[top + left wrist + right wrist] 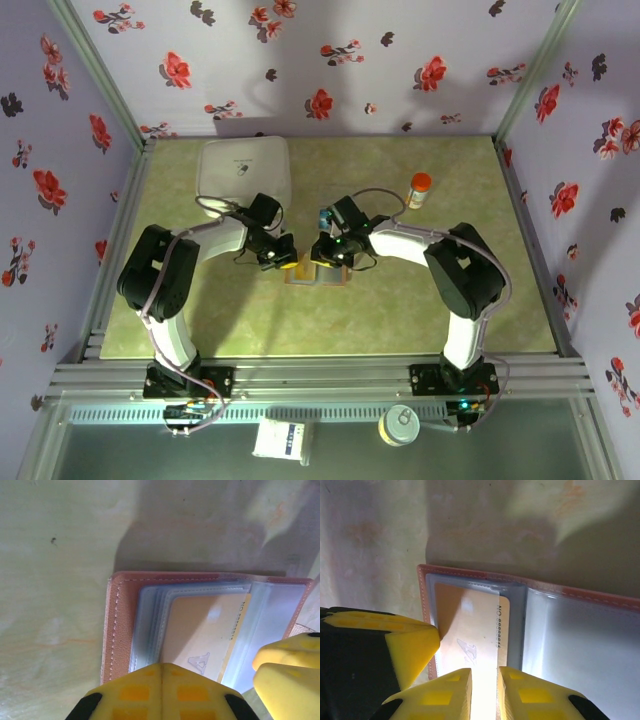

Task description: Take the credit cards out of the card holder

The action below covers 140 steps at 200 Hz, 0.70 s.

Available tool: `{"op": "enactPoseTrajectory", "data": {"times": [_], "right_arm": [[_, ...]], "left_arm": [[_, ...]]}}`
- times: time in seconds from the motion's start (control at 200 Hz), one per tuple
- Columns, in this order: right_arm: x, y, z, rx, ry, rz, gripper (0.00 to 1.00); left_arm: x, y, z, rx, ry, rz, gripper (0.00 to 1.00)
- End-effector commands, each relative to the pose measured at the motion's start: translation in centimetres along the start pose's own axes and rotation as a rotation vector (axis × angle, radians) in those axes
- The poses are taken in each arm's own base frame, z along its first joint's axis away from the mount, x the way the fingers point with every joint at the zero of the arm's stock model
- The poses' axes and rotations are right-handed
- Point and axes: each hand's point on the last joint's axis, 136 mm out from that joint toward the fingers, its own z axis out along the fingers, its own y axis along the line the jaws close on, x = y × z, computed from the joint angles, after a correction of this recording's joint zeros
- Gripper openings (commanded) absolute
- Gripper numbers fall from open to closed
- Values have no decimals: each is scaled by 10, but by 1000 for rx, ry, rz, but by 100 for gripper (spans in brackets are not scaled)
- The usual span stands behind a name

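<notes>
The card holder [318, 276] lies open on the green table, tan-pink leather rim [119, 625] around clear sleeves. A yellow-orange credit card [200, 630] sits inside a sleeve on one half [472, 625]. My left gripper [162, 669] is shut, its tips at the near edge of the sleeves, with nothing visible between them. My right gripper [484, 677] hovers over the same card with its jaws a narrow gap apart, the card showing through the gap. One left finger [410, 645] rests by the holder's left rim [422, 605]. In the top view both grippers [285, 260] [322, 252] meet over the holder.
A white rounded box [245, 170] stands behind the left arm. A small bottle with an orange cap [420, 190] stands at the back right. Floral walls close in the table on three sides.
</notes>
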Motion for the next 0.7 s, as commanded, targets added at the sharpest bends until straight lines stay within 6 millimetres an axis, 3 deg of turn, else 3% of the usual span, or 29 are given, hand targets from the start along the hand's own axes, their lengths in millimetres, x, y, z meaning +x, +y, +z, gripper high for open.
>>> {"op": "enactPoseTrajectory", "data": {"times": [0.0, 0.695], "right_arm": [[2, 9, 7, -38, 16, 0, 23], [11, -11, 17, 12, 33, 13, 22]], "left_arm": [[4, 15, 7, -32, 19, 0, 1], [12, 19, 5, -33, 20, -24, 0]]}}
